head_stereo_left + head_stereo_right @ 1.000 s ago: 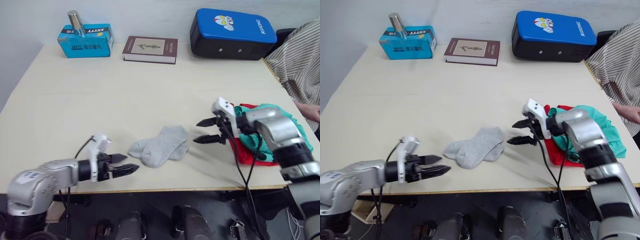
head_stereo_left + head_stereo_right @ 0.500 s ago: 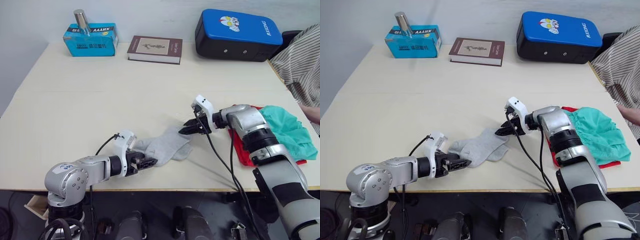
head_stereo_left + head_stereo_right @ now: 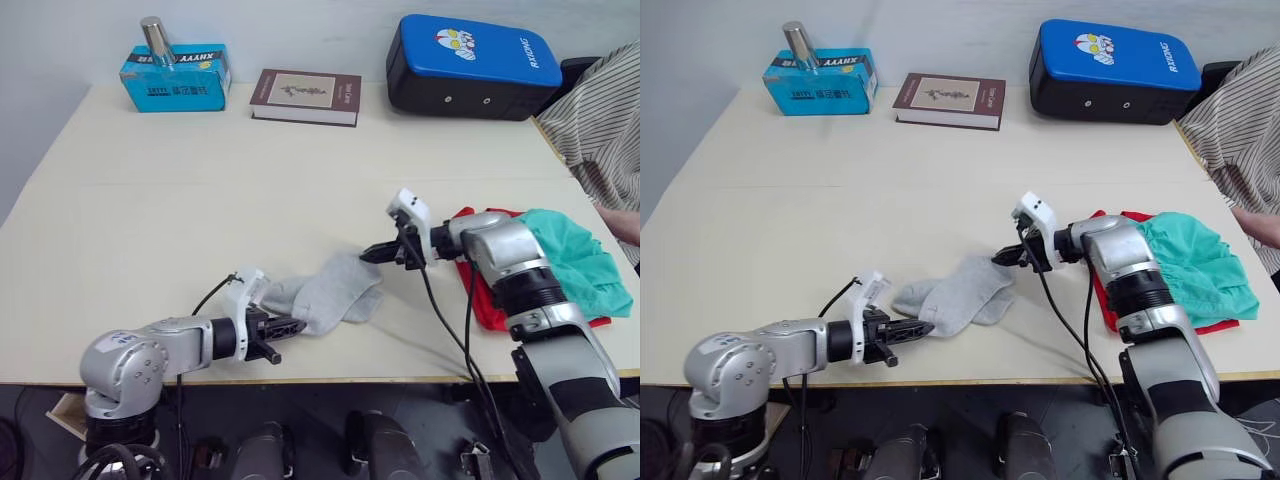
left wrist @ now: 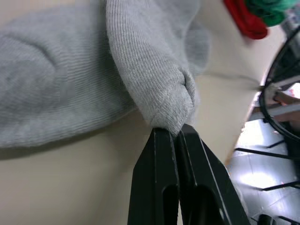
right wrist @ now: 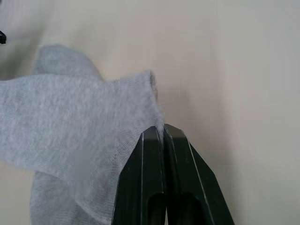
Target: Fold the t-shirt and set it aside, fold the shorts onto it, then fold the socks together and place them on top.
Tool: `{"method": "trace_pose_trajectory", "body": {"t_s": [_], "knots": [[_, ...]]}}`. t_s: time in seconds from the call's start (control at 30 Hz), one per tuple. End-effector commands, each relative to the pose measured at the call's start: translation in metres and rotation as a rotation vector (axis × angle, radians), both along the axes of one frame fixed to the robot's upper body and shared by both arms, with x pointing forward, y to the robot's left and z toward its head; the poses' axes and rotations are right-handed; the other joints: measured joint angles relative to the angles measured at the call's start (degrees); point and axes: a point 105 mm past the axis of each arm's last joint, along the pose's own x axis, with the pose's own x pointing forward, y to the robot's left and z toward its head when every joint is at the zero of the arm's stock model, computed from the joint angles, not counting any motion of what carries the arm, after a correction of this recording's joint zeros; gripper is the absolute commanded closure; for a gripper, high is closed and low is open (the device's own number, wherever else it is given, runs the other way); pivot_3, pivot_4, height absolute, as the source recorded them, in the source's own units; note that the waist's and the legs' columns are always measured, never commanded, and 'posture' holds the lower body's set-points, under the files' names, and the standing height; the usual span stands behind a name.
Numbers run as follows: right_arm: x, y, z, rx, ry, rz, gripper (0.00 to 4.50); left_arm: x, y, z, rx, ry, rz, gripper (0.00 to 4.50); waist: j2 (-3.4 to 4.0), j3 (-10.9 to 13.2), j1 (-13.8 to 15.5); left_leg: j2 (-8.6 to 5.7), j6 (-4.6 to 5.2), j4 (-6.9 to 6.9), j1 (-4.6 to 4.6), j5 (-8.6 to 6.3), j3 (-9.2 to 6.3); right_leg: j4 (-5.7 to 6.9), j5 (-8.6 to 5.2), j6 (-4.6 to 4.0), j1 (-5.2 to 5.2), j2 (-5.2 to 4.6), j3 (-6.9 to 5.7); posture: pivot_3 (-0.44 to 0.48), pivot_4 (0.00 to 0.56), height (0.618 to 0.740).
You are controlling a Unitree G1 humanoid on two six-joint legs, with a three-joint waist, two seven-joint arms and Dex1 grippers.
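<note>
Two grey socks (image 3: 325, 297) lie overlapped near the front edge of the table (image 3: 200, 200). The left gripper (image 3: 288, 326), at the near end, is pinched fully closed on a sock's toe fold. At the far end the right gripper (image 3: 372, 254) is likewise clamped tight on a cuff edge. Right of them one red t-shirt (image 3: 488, 300) lies with one teal shorts (image 3: 565, 262) on top, close to the right edge. Behind, broad bare tabletop reaches a tissue box (image 3: 175, 75), one book (image 3: 304, 96) and a blue case (image 3: 468, 65).
</note>
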Motion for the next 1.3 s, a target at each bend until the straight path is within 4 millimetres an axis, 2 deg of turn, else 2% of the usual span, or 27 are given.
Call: {"method": "trace_pose_trajectory", "body": {"t_s": [0.03, 0.27, 0.43, 0.57, 0.63, 0.83, 1.0, 1.3], "knots": [[-0.008, -0.007, 0.022, 0.054, -0.044, -0.005, 4.50, -0.006, 0.010, 0.016, -0.050, -0.065, -0.054, 4.49, 0.00, 0.00, -0.03, 0.03, -0.02, -0.01, 0.00, -0.01, 0.00, -0.02, 0.00, 0.00, 0.00, 0.03, 0.01, 0.000, 0.150, 0.740], [-0.032, -0.016, 0.027, 0.094, -0.007, -0.086, 4.50, 0.000, 0.040, 0.021, 0.006, -0.101, -0.077, 4.49, 0.03, 0.02, 0.12, 0.19, -0.14, -0.07, -0.06, -0.09, -0.01, -0.19, -0.01, -0.02, -0.07, 0.20, 0.02, 0.000, 0.150, 0.740], [-0.057, -0.014, 0.015, 0.117, 0.006, -0.131, 4.50, 0.015, 0.058, 0.036, -0.065, -0.031, -0.102, 4.49, 0.03, 0.02, 0.31, 0.19, -0.13, -0.11, -0.21, -0.13, 0.00, -0.22, -0.01, -0.03, -0.20, 0.21, 0.01, 0.000, 0.150, 0.740], [-0.068, -0.016, -0.005, 0.077, -0.033, -0.180, 4.50, 0.023, 0.069, 0.032, -0.028, 0.048, -0.144, 4.49, 0.02, 0.01, 0.30, 0.11, -0.08, -0.08, -0.72, -0.08, 0.05, -0.14, 0.01, -0.02, -0.75, 0.21, 0.04, 0.000, 0.150, 0.740], [-0.073, -0.016, -0.015, 0.053, -0.054, -0.196, 4.50, 0.030, 0.070, 0.035, -0.052, 0.073, -0.153, 4.49, 0.02, 0.02, 0.30, 0.10, -0.09, -0.08, -0.79, -0.06, 0.09, -0.14, 0.01, -0.02, -0.82, 0.29, 0.06, 0.000, 0.150, 0.740], [-0.075, -0.011, -0.026, 0.092, -0.133, -0.261, 4.50, 0.049, 0.068, 0.034, -0.039, 0.101, -0.165, 4.49, -0.01, 0.03, 0.02, 0.04, -0.03, -0.04, -0.84, 0.02, 0.15, -0.11, 0.02, 0.00, -0.86, 0.45, 0.07, 0.000, 0.150, 0.740], [-0.073, -0.013, -0.030, 0.093, -0.200, -0.285, 4.50, 0.054, 0.062, 0.028, -0.007, 0.121, -0.195, 4.49, -0.01, 0.03, -0.01, 0.02, -0.01, -0.04, -0.82, 0.06, 0.16, -0.04, 0.02, 0.01, -0.89, 0.48, 0.12, 0.000, 0.150, 0.740], [-0.066, -0.010, -0.042, 0.103, -0.175, -0.299, 4.50, 0.063, 0.062, 0.014, 0.031, 0.107, -0.170, 4.49, -0.07, 0.06, 0.07, -0.01, 0.04, 0.07, -0.81, 0.17, 0.17, 0.18, 0.02, 0.01, -0.91, 0.46, 0.20, 0.000, 0.150, 0.740]]}}
